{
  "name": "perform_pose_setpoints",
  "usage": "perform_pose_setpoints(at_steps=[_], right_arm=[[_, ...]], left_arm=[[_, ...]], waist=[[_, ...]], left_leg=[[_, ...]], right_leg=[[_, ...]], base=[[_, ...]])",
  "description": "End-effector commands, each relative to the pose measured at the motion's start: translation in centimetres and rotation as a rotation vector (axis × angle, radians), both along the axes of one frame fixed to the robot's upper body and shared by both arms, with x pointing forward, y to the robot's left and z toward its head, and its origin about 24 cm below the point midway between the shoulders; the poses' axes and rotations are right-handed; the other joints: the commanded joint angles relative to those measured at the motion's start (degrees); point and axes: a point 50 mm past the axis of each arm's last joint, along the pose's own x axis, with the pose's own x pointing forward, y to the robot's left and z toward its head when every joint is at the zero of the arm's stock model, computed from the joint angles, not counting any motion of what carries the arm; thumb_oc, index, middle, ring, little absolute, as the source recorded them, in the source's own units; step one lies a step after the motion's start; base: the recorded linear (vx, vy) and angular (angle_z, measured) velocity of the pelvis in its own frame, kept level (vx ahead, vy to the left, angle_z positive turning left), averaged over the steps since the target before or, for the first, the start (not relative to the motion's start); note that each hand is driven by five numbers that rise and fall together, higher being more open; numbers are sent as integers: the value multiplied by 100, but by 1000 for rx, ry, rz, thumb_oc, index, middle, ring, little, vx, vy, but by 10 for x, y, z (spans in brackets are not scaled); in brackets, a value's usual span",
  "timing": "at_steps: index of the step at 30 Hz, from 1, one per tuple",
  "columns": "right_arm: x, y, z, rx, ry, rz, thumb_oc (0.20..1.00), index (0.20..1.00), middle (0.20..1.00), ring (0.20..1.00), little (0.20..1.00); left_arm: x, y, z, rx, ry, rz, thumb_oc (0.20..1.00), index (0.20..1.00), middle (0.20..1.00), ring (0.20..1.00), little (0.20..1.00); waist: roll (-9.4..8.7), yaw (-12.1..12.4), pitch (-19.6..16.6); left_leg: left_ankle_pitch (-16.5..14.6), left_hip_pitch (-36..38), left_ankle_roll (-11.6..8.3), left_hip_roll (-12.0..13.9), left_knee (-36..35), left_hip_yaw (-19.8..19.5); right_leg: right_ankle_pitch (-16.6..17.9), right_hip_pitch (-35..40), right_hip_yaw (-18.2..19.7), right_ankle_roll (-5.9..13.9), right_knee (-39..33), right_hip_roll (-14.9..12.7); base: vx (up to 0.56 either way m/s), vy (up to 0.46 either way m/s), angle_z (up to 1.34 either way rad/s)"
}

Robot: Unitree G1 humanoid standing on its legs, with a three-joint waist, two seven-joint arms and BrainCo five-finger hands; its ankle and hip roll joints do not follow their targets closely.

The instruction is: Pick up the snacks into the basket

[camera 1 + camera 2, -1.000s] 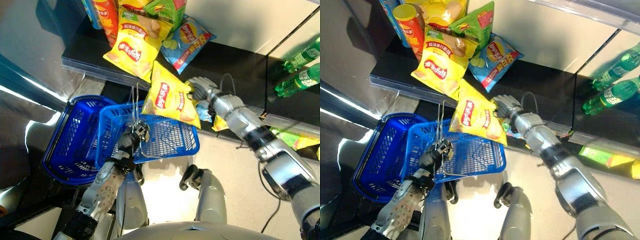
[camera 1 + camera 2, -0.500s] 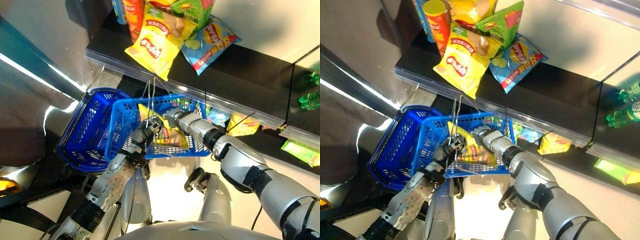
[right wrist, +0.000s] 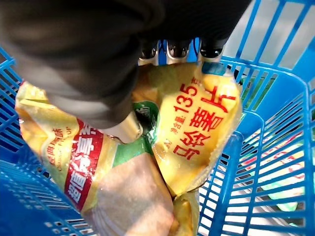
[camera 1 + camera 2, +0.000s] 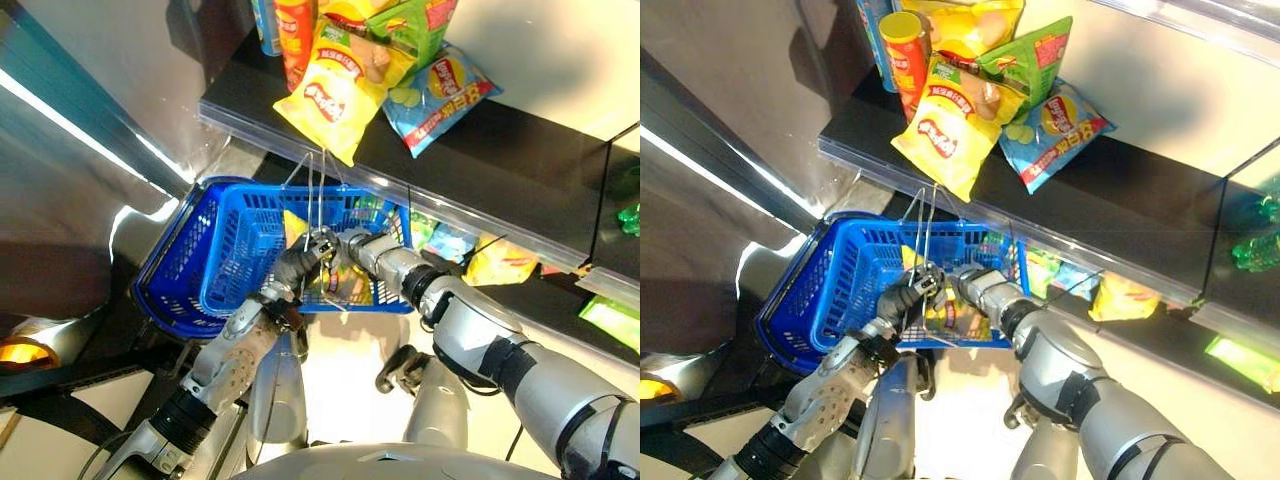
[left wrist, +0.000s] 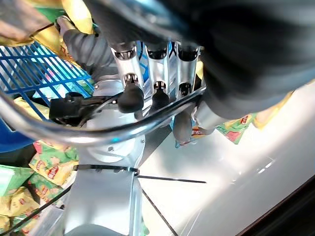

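Our fingers on the right hand are curled over the top edge of a yellow chip bag, with the thumb pressed against its face, so the bag is pinched between them. We see the bag down inside the blue basket, its lower part against the mesh floor and blue bars around it on all sides. From the head views, the right hand reaches into the basket from the right end, and the yellow of the bag shows just beside it through the mesh.

Our left hand has its fingers wrapped round the basket's metal wire handle; the dark tips hook over the bar, and the hand sits over the middle of the basket. The wire loops of the handle rise from the hand toward the shelf.

Above the basket runs a dark shelf. On it lie another yellow chip bag, a green bag and a light blue bag, overlapping one another, with a red tube can standing just beside them. Under the shelf edge, near our right arm, more packets lie on a lower level.
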Motion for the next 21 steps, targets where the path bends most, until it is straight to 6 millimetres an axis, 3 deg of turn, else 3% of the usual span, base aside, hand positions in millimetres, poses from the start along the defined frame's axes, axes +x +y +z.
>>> perform_pose_setpoints(at_steps=[1, 6, 10, 16, 17, 21], right_arm=[[9, -2, 13, 41, -58, -34, 1000, 1000, 1000, 1000, 1000], [12, -11, 14, 40, -91, -52, 1000, 1000, 1000, 1000, 1000], [13, -20, 15, 139, -107, -108, 1000, 1000, 1000, 1000, 1000], [9, -20, 20, 335, -102, -127, 1000, 1000, 1000, 1000, 1000], [5, -25, 23, 412, -111, -124, 1000, 1000, 1000, 1000, 1000], [-7, -29, 27, 535, -93, -109, 1000, 1000, 1000, 1000, 1000]], left_arm=[[-4, -32, 73, -208, -330, -152, 200, 200, 200, 200, 200], [-4, -32, 71, -198, -321, -143, 200, 200, 200, 200, 200], [-1, -28, 68, -179, -318, -102, 200, 200, 200, 200, 200], [9, -9, 56, -114, -288, 28, 200, 200, 200, 200, 200], [14, 2, 48, -68, -271, 96, 200, 200, 200, 200, 200], [17, 15, 35, -22, -228, 169, 200, 200, 200, 200, 200]], waist=[[161, 142, -131], [128, 93, -127], [90, -8, -113], [-47, -248, -100], [-127, -380, -110], [-229, -553, -140]], left_leg=[[-187, 212, 146, -39, -105, 95], [-191, 202, 154, -45, -104, 104], [-194, 204, 152, -23, -88, 137], [-198, 339, 137, 49, -133, 222], [-198, 431, 124, 89, -174, 270], [-190, 595, 110, 135, -273, 326]], right_leg=[[707, -165, 178, 475, -64, 103], [740, -201, 217, 472, -66, 112], [764, -220, 257, 453, -74, 123], [813, -198, 383, 422, -118, 184], [845, -139, 432, 414, -187, 222], [905, -25, 490, 416, -319, 259]], base=[[0, 0, 0], [0, 0, 0], [0, 0, 0], [-2, 12, -3], [5, 9, -9], [10, 8, -28]])
